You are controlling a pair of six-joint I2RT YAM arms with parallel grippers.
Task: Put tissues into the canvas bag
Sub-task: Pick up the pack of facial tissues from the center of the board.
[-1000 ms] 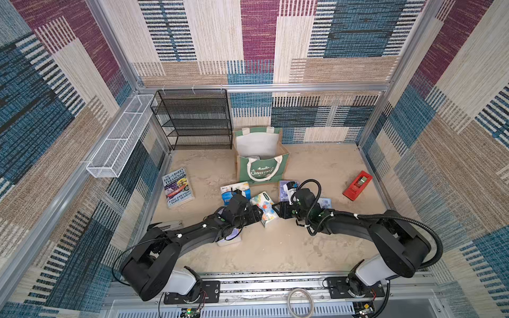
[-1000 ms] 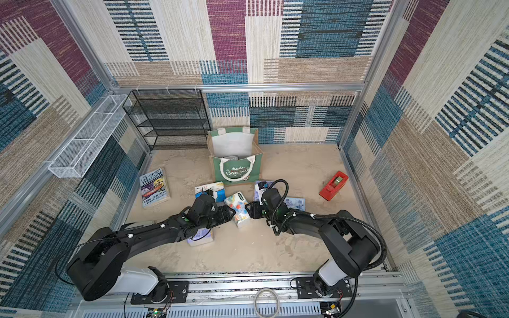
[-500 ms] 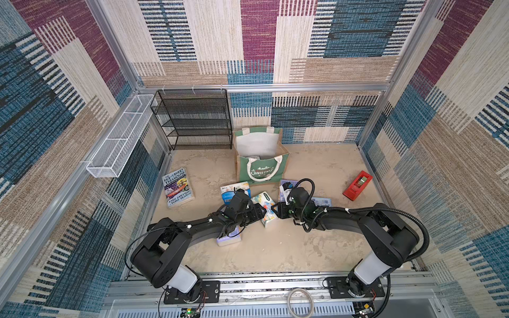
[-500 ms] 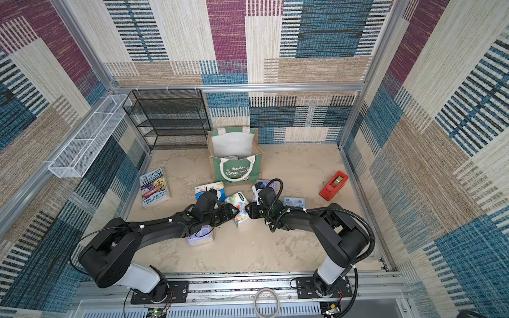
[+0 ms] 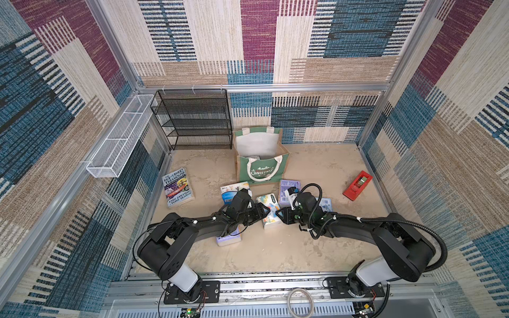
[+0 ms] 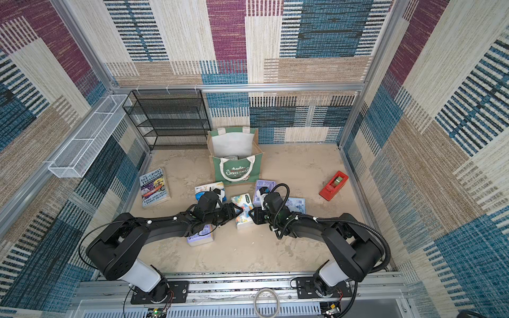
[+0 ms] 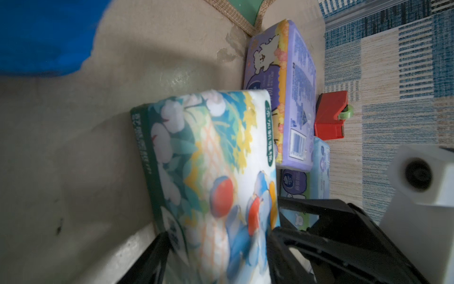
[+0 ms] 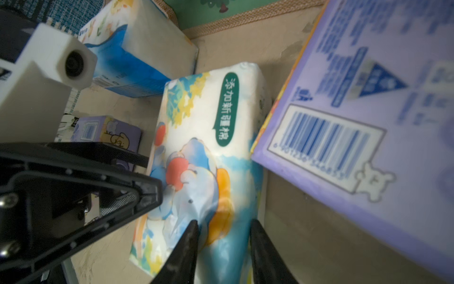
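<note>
Narrowing since before — right end effector (image 8: 224,221) pinching the cartoon-print pack (image 8: 208,137), left end effector (image 7: 218,232) astride it, grip unclear.

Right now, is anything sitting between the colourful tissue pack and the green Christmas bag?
Nothing lies directly between the cartoon-print pack and the canvas bag. A blue-white pack and a lavender pack flank that gap.

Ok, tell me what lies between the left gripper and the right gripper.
The cartoon-print tissue pack lies between the left gripper and right gripper, each straddling an edge, as both top views show.
</note>
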